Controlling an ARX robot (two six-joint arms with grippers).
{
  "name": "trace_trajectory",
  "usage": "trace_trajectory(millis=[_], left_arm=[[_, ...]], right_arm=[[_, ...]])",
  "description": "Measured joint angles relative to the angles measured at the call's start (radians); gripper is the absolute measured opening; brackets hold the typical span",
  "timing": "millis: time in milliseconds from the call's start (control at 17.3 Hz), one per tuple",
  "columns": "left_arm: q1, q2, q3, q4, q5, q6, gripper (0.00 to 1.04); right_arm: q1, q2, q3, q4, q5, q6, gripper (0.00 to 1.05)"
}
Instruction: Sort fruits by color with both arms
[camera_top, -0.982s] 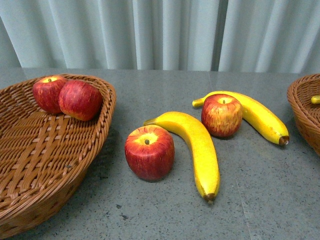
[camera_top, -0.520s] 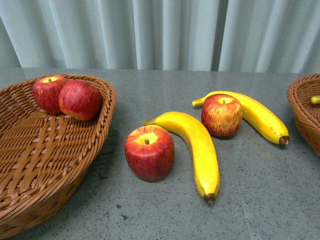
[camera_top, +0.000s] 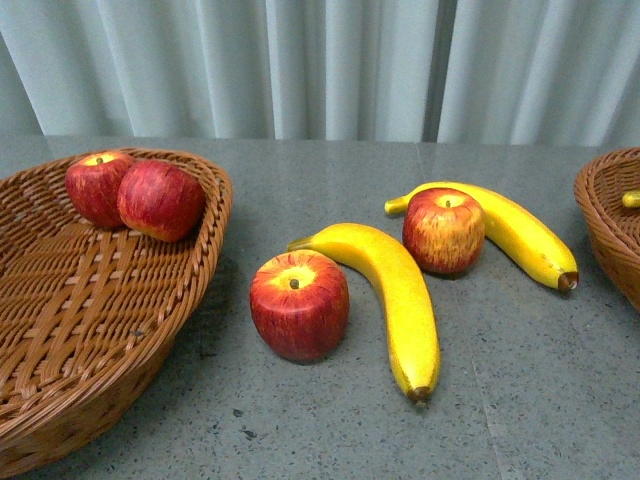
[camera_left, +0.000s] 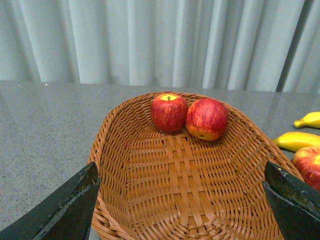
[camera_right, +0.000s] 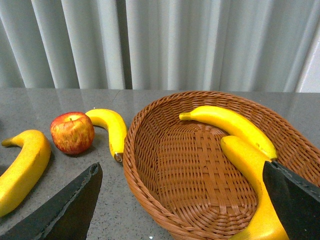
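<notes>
1. On the grey table (camera_top: 330, 180), between the two wicker baskets, nothing has shifted from the earlier front pictures. The near apple (camera_top: 299, 305) sits just beside the near banana (camera_top: 395, 290). The far apple (camera_top: 443, 230) rests in the curve of the far banana (camera_top: 520, 232).
2. The left basket (camera_top: 60, 300) holds two red apples (camera_top: 97, 186) at its far end, side by side and touching, as before.
3. The right basket (camera_right: 150, 165) holds two bananas (camera_right: 230, 125) lying along one side. The front view shows only that basket's edge and a yellow tip, unchanged.
4. The left gripper (camera_left: 180, 172) hangs over the left basket with its dark fingers spread wide.
5. The right gripper (camera_right: 182, 170) hangs over the right basket, its fingers likewise spread wide.
</notes>
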Motion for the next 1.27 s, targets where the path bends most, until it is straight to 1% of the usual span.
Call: trace_trajectory(millis=[58, 116, 173, 231, 347, 404, 462, 693, 982, 1156, 1271], left_arm=[[-0.069, 0.074, 0.055, -0.167, -0.152, -0.046, 0.98], [-0.075, 0.254, 0.156, -0.190, -0.330, -0.117, 0.98], [0.048, 0.489, 0.277, 0.079, -0.189, -0.062, 0.98], [0.027, 0.850, 0.484, 0.279, -0.030, 0.027, 0.98], [-0.071, 1.028, 0.623, 0.257, 0.050, 0.080, 0.98], [-0.115, 1.093, 0.676, 0.236, 0.075, 0.098, 0.98], [-0.154, 1.151, 0.727, 0.205, 0.129, 0.097, 0.98], [-0.227, 1.248, 0.798, 0.179, 0.187, 0.125, 0.98], [-0.277, 1.295, 0.824, 0.160, 0.213, 0.150, 0.98], [-0.388, 1.399, 0.858, 0.114, 0.252, 0.211, 0.98], [-0.429, 1.469, 0.876, 0.076, 0.240, 0.269, 0.98]], right_arm=[[0.000, 0.000, 0.000, 0.000, 0.002, 0.001, 0.98], [0.000, 0.000, 0.000, -0.001, 0.000, 0.000, 0.98], [0.000, 0.000, 0.000, 0.000, 0.000, 0.000, 0.98], [0.000, 0.000, 0.000, 0.000, 0.000, 0.000, 0.98], [0.000, 0.000, 0.000, 0.000, 0.000, 0.000, 0.98], [0.000, 0.000, 0.000, 0.000, 0.000, 0.000, 0.98], [0.000, 0.000, 0.000, 0.000, 0.000, 0.000, 0.98], [0.000, 0.000, 0.000, 0.000, 0.000, 0.000, 0.98], [0.000, 0.000, 0.000, 0.000, 0.000, 0.000, 0.98], [0.000, 0.000, 0.000, 0.000, 0.000, 0.000, 0.98], [0.000, 0.000, 0.000, 0.000, 0.000, 0.000, 0.98]])
